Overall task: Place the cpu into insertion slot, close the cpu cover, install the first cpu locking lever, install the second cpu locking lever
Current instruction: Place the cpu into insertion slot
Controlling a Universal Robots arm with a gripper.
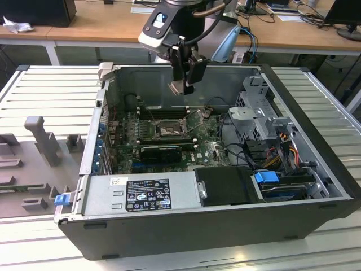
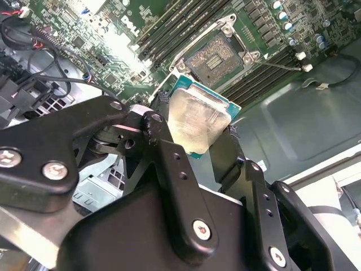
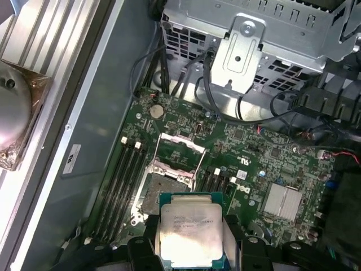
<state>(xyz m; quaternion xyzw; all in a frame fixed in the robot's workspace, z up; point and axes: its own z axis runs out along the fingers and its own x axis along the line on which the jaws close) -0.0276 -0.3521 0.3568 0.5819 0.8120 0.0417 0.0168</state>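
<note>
The arm reaches down into an open computer case (image 1: pixel 186 226) that lies on its side on a ribbed metal desk (image 1: pixel 51 96). The gripper (image 1: pixel 185 84) hangs above the green motherboard (image 1: pixel 208 149), near the case's back wall in the exterior view.

The fingers (image 2: pixel 169 158) are clamped on the cpu (image 2: pixel 200 116), one on each of two opposite edges. The chip is held up in the air, clear of the board, with its pale metal top facing the cameras in both wrist views. In the first wrist view the cpu (image 3: pixel 190 234) sits between the dark fingers, its green border showing around the metal top.

Below it on the board is the insertion slot (image 3: pixel 163 189), bare, with its field of contacts showing. In the second wrist view the insertion slot (image 2: pixel 217 59) lies just past the far edge of the held chip. The cpu cover (image 3: pixel 179 151), a silvery frame, stands raised at one side of the slot, not folded down over it. A thin metal lever (image 2: pixel 282 66) sticks out beside the slot, released.

Rows of dark memory slots (image 3: pixel 121 180) run along both sides of the slot. A grey metal drive cage (image 1: pixel 256 113) with loose cables sits at the exterior view's right, and a power supply (image 1: pixel 141 192) with a label lies along the near wall.
</note>
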